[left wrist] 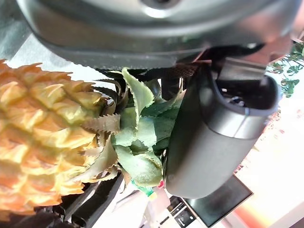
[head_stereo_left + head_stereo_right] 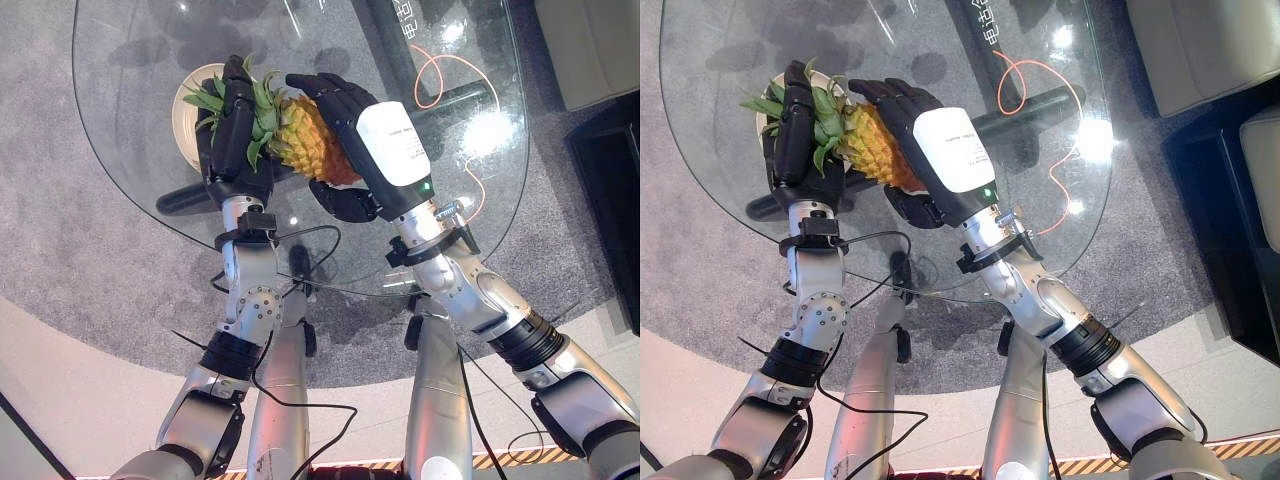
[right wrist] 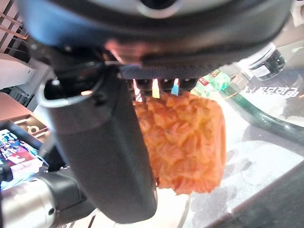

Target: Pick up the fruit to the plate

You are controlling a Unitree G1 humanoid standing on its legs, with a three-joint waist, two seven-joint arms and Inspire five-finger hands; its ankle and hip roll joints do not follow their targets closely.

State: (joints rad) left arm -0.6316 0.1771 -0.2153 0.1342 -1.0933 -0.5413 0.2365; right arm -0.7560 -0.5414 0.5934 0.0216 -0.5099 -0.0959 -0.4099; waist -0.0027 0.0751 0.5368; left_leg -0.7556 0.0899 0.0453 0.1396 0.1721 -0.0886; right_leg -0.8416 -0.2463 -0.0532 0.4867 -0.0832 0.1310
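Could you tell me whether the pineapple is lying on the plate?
No, both the left hand and right hand grip the pineapple.

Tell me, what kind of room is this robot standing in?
Probably a lounge or showroom corner: a round glass table stands on grey carpet, with a pale cushioned seat beside it. Both robot hands hold a pineapple above a plate.

Glass table (image 2: pixel 480 150) with cream plate (image 2: pixel 190 105)

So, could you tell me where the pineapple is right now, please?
The pineapple is held between both hands above the glass table: the left hand grips its leafy crown, the right hand its body, just right of the plate.
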